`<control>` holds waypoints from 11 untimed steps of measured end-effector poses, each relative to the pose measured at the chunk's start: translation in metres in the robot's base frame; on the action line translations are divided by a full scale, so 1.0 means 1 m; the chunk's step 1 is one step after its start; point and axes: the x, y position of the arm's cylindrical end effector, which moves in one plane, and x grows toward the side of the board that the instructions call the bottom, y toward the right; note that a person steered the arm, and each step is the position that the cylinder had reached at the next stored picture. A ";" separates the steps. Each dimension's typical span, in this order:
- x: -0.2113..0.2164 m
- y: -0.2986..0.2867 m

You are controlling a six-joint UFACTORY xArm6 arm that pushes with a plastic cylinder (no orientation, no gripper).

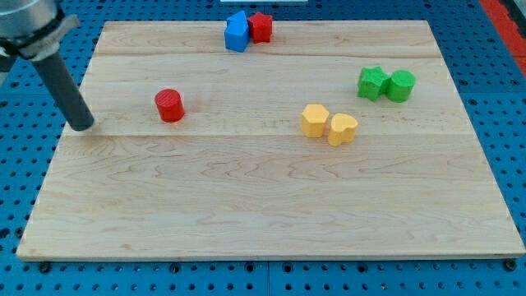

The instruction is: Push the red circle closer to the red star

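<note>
The red circle (169, 105) stands on the wooden board at the view's left of centre. The red star (260, 26) sits at the view's top edge of the board, touching a blue block (237, 32) on its left. My tip (83, 126) rests on the board near its left edge, about a hundred pixels to the view's left of the red circle and slightly lower, not touching any block.
Two yellow blocks (314, 120) (342, 129) sit side by side right of centre. Two green blocks (372, 83) (401, 85) sit together at the view's right. The wooden board (246, 214) lies on a blue pegboard.
</note>
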 end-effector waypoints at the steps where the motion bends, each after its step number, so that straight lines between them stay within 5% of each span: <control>1: -0.013 0.061; 3: -0.072 0.195; 6: -0.082 0.171; 8: -0.126 0.240; 9: -0.108 0.245; 11: -0.156 0.267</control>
